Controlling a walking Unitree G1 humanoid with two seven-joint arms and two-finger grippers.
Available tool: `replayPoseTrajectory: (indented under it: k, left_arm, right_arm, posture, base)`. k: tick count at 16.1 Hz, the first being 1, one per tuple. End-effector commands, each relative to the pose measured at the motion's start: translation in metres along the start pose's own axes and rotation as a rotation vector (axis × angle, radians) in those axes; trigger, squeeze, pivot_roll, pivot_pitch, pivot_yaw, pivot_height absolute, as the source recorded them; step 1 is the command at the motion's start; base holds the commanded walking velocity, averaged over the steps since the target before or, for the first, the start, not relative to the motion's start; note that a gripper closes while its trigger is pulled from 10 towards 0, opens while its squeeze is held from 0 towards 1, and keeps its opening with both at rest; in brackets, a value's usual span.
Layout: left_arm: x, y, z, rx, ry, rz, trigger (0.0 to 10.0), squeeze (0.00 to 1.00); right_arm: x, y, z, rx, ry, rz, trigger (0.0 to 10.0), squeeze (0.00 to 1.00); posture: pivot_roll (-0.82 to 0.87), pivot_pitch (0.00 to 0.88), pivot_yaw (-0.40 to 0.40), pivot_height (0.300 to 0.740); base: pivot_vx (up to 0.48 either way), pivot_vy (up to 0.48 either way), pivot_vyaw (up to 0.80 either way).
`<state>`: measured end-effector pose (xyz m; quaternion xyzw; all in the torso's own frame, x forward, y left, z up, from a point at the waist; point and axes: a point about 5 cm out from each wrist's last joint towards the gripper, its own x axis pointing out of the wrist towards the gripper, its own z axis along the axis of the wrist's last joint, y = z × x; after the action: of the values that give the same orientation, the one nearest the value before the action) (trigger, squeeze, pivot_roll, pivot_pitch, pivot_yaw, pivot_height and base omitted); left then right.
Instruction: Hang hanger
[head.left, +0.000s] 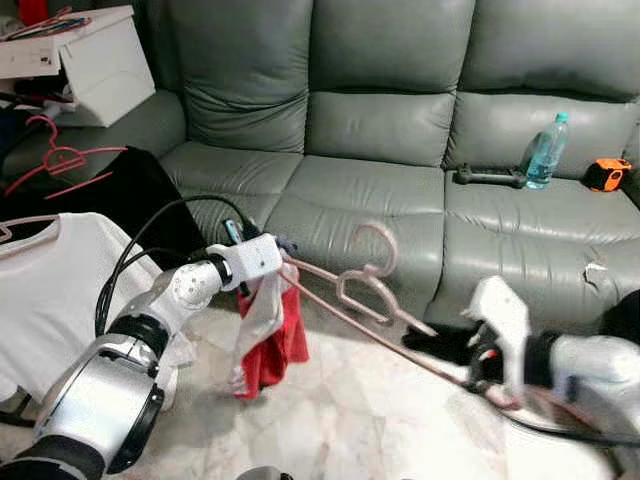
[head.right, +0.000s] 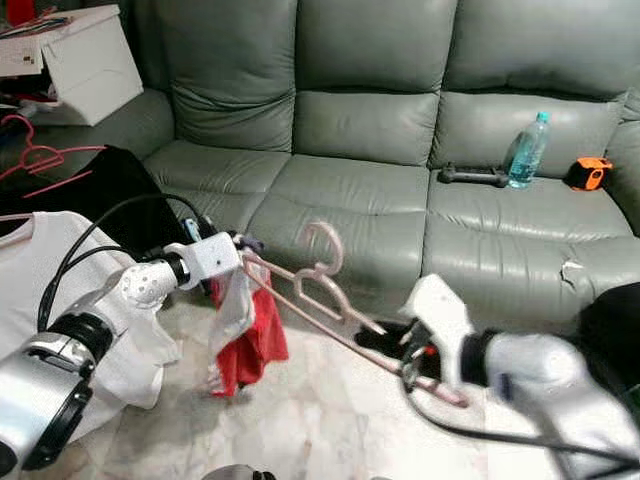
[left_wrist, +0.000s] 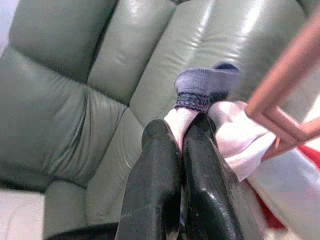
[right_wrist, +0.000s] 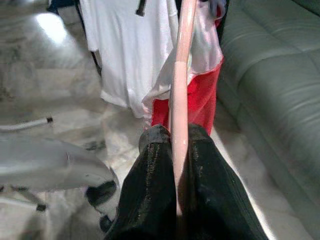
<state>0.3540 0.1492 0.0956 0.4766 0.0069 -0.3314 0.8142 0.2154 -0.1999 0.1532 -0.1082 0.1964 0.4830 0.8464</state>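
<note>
Held over pale marble floor (head.left: 370, 420) before grey leather sofa (head.left: 380, 130): pink hanger (head.left: 365, 290), clamped at one end by right gripper (right_wrist: 175, 150); left gripper (left_wrist: 180, 145) pinched on red-and-white garment (head.left: 268, 335).

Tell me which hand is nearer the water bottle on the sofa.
Right. The right hand, shut on the pink hanger, is before the sofa seat that bears the water bottle. The left hand, pinching the garment, lies farther off toward the opposite end.
</note>
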Motion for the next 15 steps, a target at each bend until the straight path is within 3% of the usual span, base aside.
replayPoseTrajectory:
  k: [1,3,5,7,10,11,13,15]
  left_arm:
    - [-0.009,-0.005,-0.016,0.033,0.072,-0.059,10.0,0.0]
    - [-0.01,-0.001,-0.021,0.005,0.112,-0.043,10.0,0.0]
    - [-0.006,0.006,-0.017,-0.093,0.102,0.013,10.0,0.0]
    - [-0.003,0.005,-0.012,-0.092,0.082,0.013,10.0,0.0]
    - [0.003,0.001,-0.002,-0.169,0.031,0.012,10.0,0.0]
    - [0.004,0.001,0.0,-0.191,0.015,0.011,10.0,0.0]
    - [0.011,-0.003,0.018,-0.261,-0.091,-0.049,10.0,0.0]
    - [0.016,-0.02,0.032,-0.28,-0.17,-0.181,10.0,0.0]
  right_arm:
    - [-0.007,0.003,0.03,-0.095,-0.129,0.051,10.0,0.0]
    - [-0.015,-0.005,0.026,-0.11,-0.035,0.049,10.0,0.0]
    - [-0.005,0.003,0.001,-0.055,0.071,0.11,10.0,0.0]
    - [0.012,0.014,-0.027,0.039,0.134,0.158,10.0,0.0]
    - [0.059,0.04,-0.079,0.287,0.221,0.205,10.0,0.0]
    - [0.063,0.041,-0.083,0.304,0.234,0.208,10.0,0.0]
    - [0.087,0.036,-0.083,0.449,0.19,0.183,10.0,0.0]
    - [0.1,0.015,-0.074,0.578,0.105,0.07,10.0,0.0]
  posture:
    - [-0.16,0.0,0.114,0.74]
    - [-0.16,0.0,0.118,0.74]
    - [-0.17,0.0,0.117,0.74]
    - [-0.17,0.0,0.113,0.74]
    - [-0.15,0.0,0.111,0.74]
    - [-0.15,0.0,0.11,0.74]
    - [-0.14,0.0,0.098,0.74]
    - [-0.14,0.0,0.086,0.74]
  base:
    - [0.0,0.0,0.0]
    - [0.0,0.0,0.0]
    - [0.0,0.0,0.0]
    - [0.0,0.0,0.0]
    - [0.0,0.0,0.0]
    - [0.0,0.0,0.0]
    - [0.0,0.0,0.0]
    - [0.0,0.0,0.0]
